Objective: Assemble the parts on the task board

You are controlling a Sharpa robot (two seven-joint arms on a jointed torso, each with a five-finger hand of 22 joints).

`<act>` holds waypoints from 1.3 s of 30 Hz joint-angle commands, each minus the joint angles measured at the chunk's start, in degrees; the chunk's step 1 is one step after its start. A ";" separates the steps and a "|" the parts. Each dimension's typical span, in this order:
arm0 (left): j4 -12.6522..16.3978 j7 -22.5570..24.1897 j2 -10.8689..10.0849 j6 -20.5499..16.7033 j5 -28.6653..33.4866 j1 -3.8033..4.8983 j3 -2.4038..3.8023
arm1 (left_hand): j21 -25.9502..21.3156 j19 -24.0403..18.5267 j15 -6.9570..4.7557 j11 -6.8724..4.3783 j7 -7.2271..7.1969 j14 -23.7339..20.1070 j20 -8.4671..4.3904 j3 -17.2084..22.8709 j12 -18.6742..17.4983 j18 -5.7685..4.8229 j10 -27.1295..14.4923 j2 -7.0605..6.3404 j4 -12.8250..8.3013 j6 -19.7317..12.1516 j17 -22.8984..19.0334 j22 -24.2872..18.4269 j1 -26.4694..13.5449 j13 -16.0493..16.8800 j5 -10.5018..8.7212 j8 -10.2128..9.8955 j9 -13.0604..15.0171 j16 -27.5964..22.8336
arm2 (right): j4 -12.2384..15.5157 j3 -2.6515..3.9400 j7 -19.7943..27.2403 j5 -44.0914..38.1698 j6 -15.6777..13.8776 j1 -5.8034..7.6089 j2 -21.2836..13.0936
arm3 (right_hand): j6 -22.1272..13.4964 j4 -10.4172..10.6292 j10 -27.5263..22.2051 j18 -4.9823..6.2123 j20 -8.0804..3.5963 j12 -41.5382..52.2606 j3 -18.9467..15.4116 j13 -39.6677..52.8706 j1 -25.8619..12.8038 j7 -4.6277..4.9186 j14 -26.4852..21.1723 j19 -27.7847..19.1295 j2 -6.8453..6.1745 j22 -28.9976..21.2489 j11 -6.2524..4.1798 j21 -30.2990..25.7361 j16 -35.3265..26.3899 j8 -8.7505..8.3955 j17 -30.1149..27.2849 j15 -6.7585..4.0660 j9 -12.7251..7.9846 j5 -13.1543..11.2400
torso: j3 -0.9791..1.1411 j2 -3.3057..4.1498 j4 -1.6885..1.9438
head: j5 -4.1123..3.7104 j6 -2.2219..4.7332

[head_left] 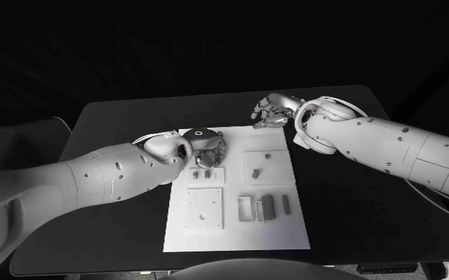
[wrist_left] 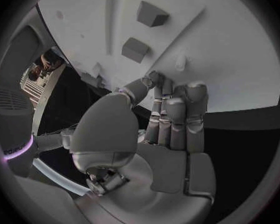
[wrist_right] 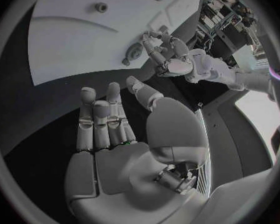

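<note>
Several small parts on task board, rigid and light I judge, pinch by sides; my left hand closed, most likely on a small part, and right hand empty, fingers apart.

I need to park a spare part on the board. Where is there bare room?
Bare: the task board's near strip below the recessed plate and upright blocks, and its far strip between the left hand and right hand. Crowded: the middle, with small parts and both hands close by.
</note>
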 commanded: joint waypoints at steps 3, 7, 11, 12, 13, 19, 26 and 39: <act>1.59 -0.15 -1.25 -0.56 0.36 0.00 0.01 | -0.28 0.10 -0.46 0.04 0.00 0.05 -0.43 0.38 0.13 7.44 0.45 0.25 0.14 0.50 -0.05 0.99 -0.24 0.13 0.20 0.39 0.05 -0.33 | 0.11 0.02 0.47 0.02 0.62 -0.02 -0.08 | 0.00 0.40 -0.21 0.85 -0.30 0.21 -0.02 -0.06 -0.26 0.38 -0.03 0.02 0.36 0.85 -0.10 -0.07 -0.15 0.18 0.10 -0.34 -0.08 0.19 | -0.04 -0.03 0.07 | 0.05 0.11; 3.00 -0.27 -2.72 -0.88 0.62 0.15 0.04 | -0.28 0.11 -0.47 0.03 -0.01 0.06 -0.46 0.40 0.11 7.42 0.48 0.16 0.15 0.52 -0.06 0.99 -0.27 0.15 0.19 0.40 0.04 -0.35 | 0.13 0.02 0.46 0.02 0.63 -0.02 -0.11 | 0.00 0.40 -0.21 0.85 -0.30 0.22 -0.01 -0.06 -0.26 0.38 -0.03 0.02 0.36 0.85 -0.10 -0.07 -0.15 0.18 0.10 -0.34 -0.08 0.19 | -0.06 -0.07 0.12 | 0.10 0.25; 3.76 -0.11 -3.46 -2.07 1.36 0.49 0.07 | -0.28 0.13 -0.48 0.02 -0.03 0.07 -0.51 0.47 0.07 7.41 0.50 0.07 0.14 0.52 -0.07 0.99 -0.22 0.17 0.21 0.40 0.03 -0.36 | 0.05 0.02 0.47 0.02 0.63 -0.02 -0.07 | 0.00 0.39 -0.21 0.85 -0.30 0.22 -0.01 -0.06 -0.25 0.38 -0.03 0.01 0.36 0.85 -0.10 -0.07 -0.16 0.18 0.10 -0.34 -0.08 0.19 | -0.09 -0.05 0.17 | 0.22 0.40; 3.90 -0.11 -3.65 -2.11 1.37 0.56 0.08 | -0.28 0.13 -0.48 0.02 -0.03 0.08 -0.51 0.47 0.07 7.41 0.50 0.06 0.14 0.52 -0.07 0.99 -0.22 0.17 0.21 0.40 0.03 -0.37 | 0.04 0.02 0.49 0.02 0.62 -0.02 -0.06 | -0.01 0.39 -0.21 0.85 -0.30 0.22 -0.01 -0.06 -0.25 0.38 -0.03 0.01 0.35 0.85 -0.10 -0.07 -0.16 0.18 0.10 -0.34 -0.08 0.19 | -0.09 -0.03 0.15 | 0.27 0.42; 4.04 -0.11 -3.82 -2.24 1.38 0.64 0.09 | -0.28 0.13 -0.48 0.02 -0.03 0.08 -0.52 0.48 0.06 7.40 0.50 0.05 0.14 0.52 -0.07 0.99 -0.21 0.17 0.21 0.40 0.03 -0.37 | 0.02 0.02 0.49 0.02 0.64 -0.02 -0.01 | -0.01 0.39 -0.21 0.85 -0.30 0.22 -0.01 -0.06 -0.25 0.38 -0.03 0.01 0.35 0.85 -0.10 -0.07 -0.16 0.18 0.10 -0.34 -0.08 0.19 | -0.08 -0.02 0.14 | 0.30 0.51; 4.85 -0.14 -4.89 -2.48 1.65 0.98 0.47 | -0.28 0.15 -0.49 0.02 -0.03 0.09 -0.55 0.53 0.03 7.40 0.50 -0.01 0.14 0.53 -0.08 0.99 -0.19 0.19 0.21 0.40 0.02 -0.38 | -0.09 0.02 0.51 0.02 0.66 -0.03 0.01 | -0.01 0.39 -0.21 0.85 -0.30 0.22 -0.01 -0.06 -0.25 0.38 -0.03 0.01 0.36 0.85 -0.10 -0.08 -0.16 0.18 0.10 -0.34 -0.09 0.19 | -0.09 0.01 0.08 | 0.40 0.58; 6.03 -0.41 -6.46 -2.34 1.92 1.39 1.37 | -0.28 0.17 -0.49 0.01 -0.04 0.10 -0.58 0.57 0.00 7.39 0.52 -0.08 0.14 0.53 -0.08 0.99 -0.17 0.20 0.20 0.40 0.01 -0.38 | -0.11 0.02 0.50 0.02 0.68 -0.03 -0.04 | -0.01 0.39 -0.21 0.85 -0.30 0.22 -0.01 -0.06 -0.25 0.38 -0.03 0.01 0.36 0.85 -0.10 -0.08 -0.16 0.18 0.10 -0.34 -0.09 0.19 | -0.06 0.01 0.07 | 0.42 0.60; 6.65 -0.73 -8.87 -0.64 3.01 2.16 1.41 | -0.28 0.18 -0.54 -0.05 -0.10 0.14 -0.66 0.66 0.01 7.29 0.81 -0.18 0.26 0.75 -0.10 1.00 -0.23 0.33 0.16 0.51 0.03 -0.42 | -0.16 0.02 0.49 0.02 0.72 -0.03 -0.15 | -0.02 0.39 -0.21 0.85 -0.31 0.23 -0.02 -0.07 -0.25 0.37 -0.03 0.01 0.35 0.85 -0.10 -0.08 -0.17 0.19 0.10 -0.35 -0.10 0.19 | -0.05 0.01 0.09 | 0.52 0.61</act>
